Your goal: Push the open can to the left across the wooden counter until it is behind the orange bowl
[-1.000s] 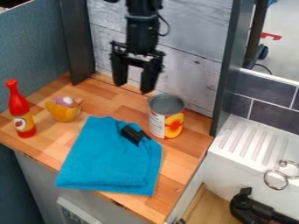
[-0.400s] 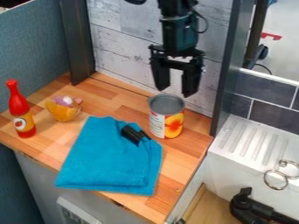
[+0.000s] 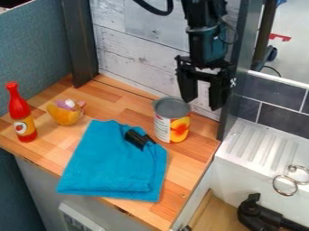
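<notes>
My gripper (image 3: 201, 104) hangs at the upper right, open and with nothing between its fingers, just above and to the right of an open tin can (image 3: 172, 121) with a white and yellow label. Left of the can lies a folded blue cloth (image 3: 114, 164), with a small black object (image 3: 138, 139) on its upper right part. A yellow-orange cup-like piece with pinkish contents (image 3: 65, 113) is on the wooden counter (image 3: 114, 100) at the left. Beside it, a red sauce bottle (image 3: 22, 115) stands upright near the left edge.
A grey-white plank wall (image 3: 142, 56) closes off the back of the counter, with a dark post (image 3: 79, 43) at its left and another (image 3: 236, 67) at its right. Beyond the right post is a white ridged drainboard (image 3: 265, 145) with metal rings (image 3: 285, 185).
My gripper has moved right and slightly down, from left of the can to above its right side. The can, cloth, cup-like piece and bottle have stayed in place.
</notes>
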You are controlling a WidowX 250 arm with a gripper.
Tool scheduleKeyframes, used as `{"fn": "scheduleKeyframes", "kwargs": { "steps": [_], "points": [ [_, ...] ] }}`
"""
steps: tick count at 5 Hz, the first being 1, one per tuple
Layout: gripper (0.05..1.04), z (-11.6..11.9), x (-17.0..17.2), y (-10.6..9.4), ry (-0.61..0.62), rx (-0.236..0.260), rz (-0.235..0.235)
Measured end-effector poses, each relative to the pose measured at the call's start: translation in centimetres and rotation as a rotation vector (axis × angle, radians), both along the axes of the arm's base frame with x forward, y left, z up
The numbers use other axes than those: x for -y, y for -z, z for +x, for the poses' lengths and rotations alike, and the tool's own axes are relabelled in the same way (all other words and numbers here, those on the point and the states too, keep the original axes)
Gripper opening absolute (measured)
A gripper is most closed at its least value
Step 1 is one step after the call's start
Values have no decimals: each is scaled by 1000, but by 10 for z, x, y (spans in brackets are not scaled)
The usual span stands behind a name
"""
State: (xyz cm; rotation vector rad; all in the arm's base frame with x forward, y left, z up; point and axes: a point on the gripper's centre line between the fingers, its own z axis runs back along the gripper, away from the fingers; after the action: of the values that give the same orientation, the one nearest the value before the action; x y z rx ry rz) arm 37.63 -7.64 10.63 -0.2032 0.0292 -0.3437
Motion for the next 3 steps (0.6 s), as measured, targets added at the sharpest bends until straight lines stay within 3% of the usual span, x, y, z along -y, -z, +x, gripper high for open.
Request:
{"fn": "scheduleKeyframes", "kwargs": {
  "steps": [1, 3],
  "points": [
    [1001, -6, 0, 25, 7, -50, 1],
    [1001, -7, 7, 41, 19, -55, -49]
  ]
}}
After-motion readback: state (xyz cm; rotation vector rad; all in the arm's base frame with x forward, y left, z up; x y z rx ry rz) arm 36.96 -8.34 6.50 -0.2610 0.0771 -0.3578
